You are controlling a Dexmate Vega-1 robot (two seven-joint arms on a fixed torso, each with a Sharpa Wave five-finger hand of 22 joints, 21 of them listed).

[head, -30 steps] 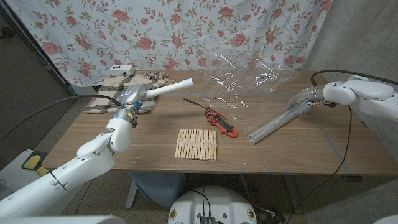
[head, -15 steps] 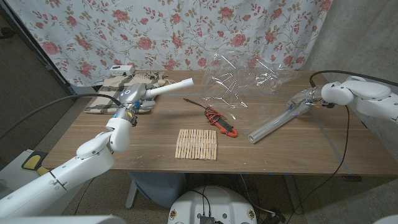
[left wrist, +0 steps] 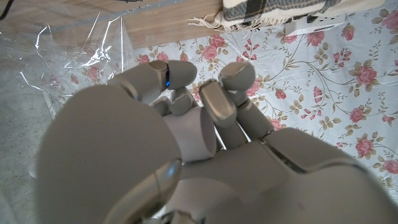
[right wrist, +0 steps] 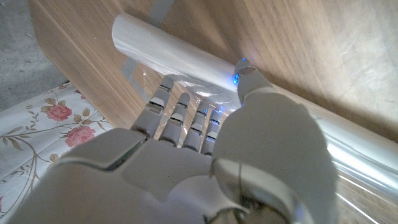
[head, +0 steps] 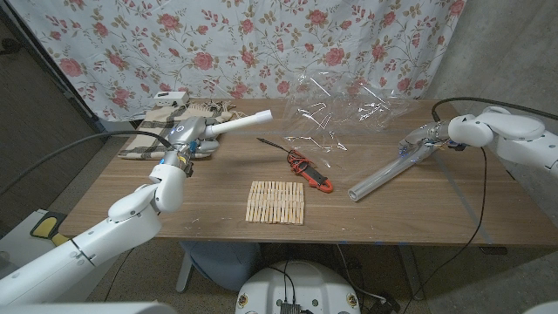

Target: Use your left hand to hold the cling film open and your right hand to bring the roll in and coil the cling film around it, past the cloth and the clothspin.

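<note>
While the left hand (head: 186, 135) grips a tube (head: 237, 125), right wrist view shows right hand (right wrist: 205, 155) fingers (right wrist: 180, 115) closing around the roll (right wrist: 180, 59).

Even, soft room light falls on the table (head: 200, 205), with faint shadows and white glare streaks on the cling film (head: 344, 109). Up close, each robot hand looks blurred, the left robot hand (left wrist: 161, 143) softly lit and the right robot hand (right wrist: 205, 155) showing a small blue glow.

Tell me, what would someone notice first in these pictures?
Probably the big crinkly sheet of cling film standing up at the back of the table, in front of the rose-patterned curtain. Next, the left hand holding a white tube near the cloth, and the right hand on the long shiny roll at the right.
</note>
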